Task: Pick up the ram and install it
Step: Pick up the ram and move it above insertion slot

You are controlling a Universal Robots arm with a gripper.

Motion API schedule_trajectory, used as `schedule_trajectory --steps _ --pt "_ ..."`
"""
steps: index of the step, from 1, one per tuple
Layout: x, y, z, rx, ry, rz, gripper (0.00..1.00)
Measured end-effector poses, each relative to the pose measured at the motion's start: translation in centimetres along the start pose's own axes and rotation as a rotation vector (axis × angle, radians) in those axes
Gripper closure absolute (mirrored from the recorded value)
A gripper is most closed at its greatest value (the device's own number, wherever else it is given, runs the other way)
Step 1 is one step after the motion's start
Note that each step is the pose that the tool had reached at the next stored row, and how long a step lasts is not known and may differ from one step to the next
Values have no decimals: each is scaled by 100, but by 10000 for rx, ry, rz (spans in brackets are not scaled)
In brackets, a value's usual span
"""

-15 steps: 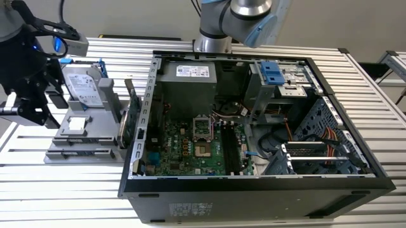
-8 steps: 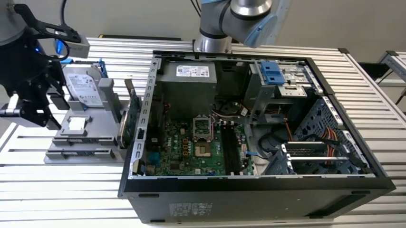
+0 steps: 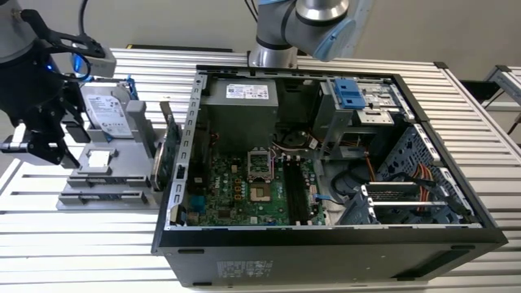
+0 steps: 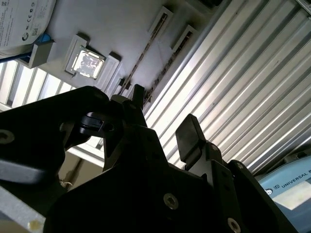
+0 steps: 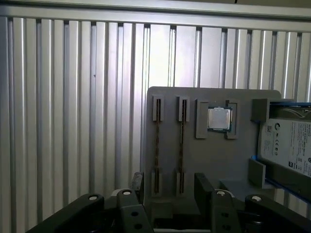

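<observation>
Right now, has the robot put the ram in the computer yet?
Not yet. Nothing looks done: both ram sticks stand in their grooves on the gray holder. In hand: nothing. The gripper hangs open over the holder, with a finger on each side of the sticks' near ends. Left: both the pick-up and the install, since the motherboard's long slots look empty.

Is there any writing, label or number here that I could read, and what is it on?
Hard drive, white label: print too small to read.
Power supply in the computer case, white sticker: too small to read.
Case's outer wall, faint print: too small to read.
Pale label in the second wrist view: cut off at the edge, not readable whole.
</observation>
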State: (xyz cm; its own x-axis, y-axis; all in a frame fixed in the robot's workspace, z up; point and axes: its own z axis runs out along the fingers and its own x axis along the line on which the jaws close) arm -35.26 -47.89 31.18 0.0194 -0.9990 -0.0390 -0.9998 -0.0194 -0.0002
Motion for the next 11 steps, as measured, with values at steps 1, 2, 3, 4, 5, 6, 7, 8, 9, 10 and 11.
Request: schedule_trajectory --steps 1,2,3,4,5,6,7,8,9,10,11 --pt "0 0 5 0 0 0 100" --pt "0 0 9 0 0 0 100" --pt "1 0 15 0 0 0 100" --pt "1 0 20 1 -1 0 100" --pt "1 0 25 1 -1 0 100" --pt "1 0 29 0 -1 0 100" --pt "1 0 33 0 0 0 100" --pt "2 0 39 0 0 0 100" --pt "2 0 44 1 -1 0 100" --pt "2 0 49 0 0 0 100" --pt "2 0 54 0 0 0 100"
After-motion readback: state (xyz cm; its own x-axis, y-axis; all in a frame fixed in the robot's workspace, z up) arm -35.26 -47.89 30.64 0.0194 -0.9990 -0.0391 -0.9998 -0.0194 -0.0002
